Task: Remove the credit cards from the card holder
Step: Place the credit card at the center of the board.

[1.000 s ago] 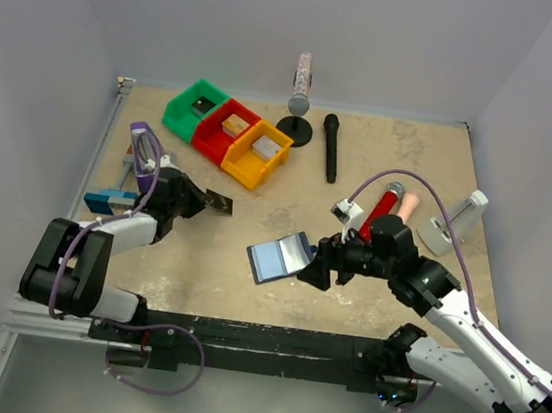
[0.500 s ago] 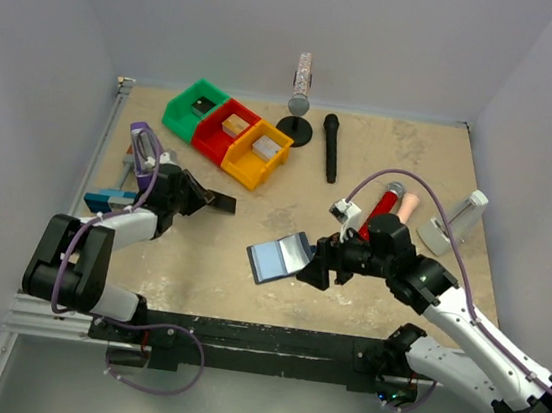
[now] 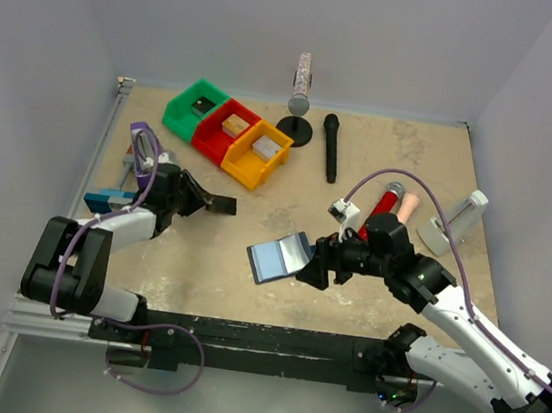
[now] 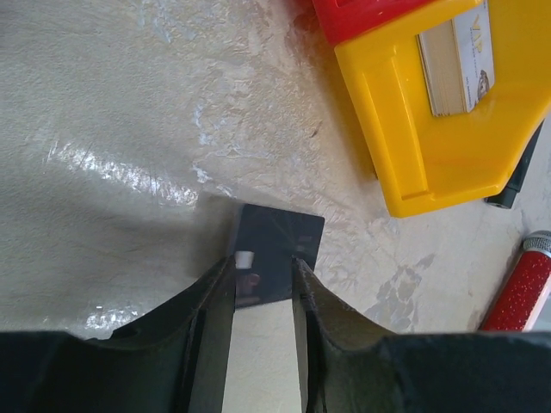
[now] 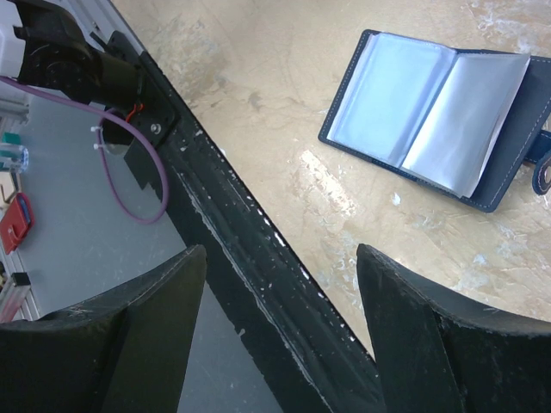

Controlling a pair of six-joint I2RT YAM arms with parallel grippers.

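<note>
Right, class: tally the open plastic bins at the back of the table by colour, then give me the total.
Green bin: 1
Red bin: 1
Yellow bin: 1
Total: 3

1. Bench: sandy tan, mottled with paler blotches and streaks of glossy glare.
2. Card holder: dark navy cover with pale stitching along the edge. The inner pockets are light blue-grey with a translucent sheen.
3. Black card: black, with a small pale square and a faint reddish mark showing.
4. Left hand and right hand: black fingers.
5. Green bin, red bin and yellow bin: each a solid bright colour.
6. Block in the yellow bin: cream-tan side, white face with small dark print.
7. Microphone: black all over.
8. Tube: red glitter body, silver-grey cap.
9. Cable on the right arm: purple.
</note>
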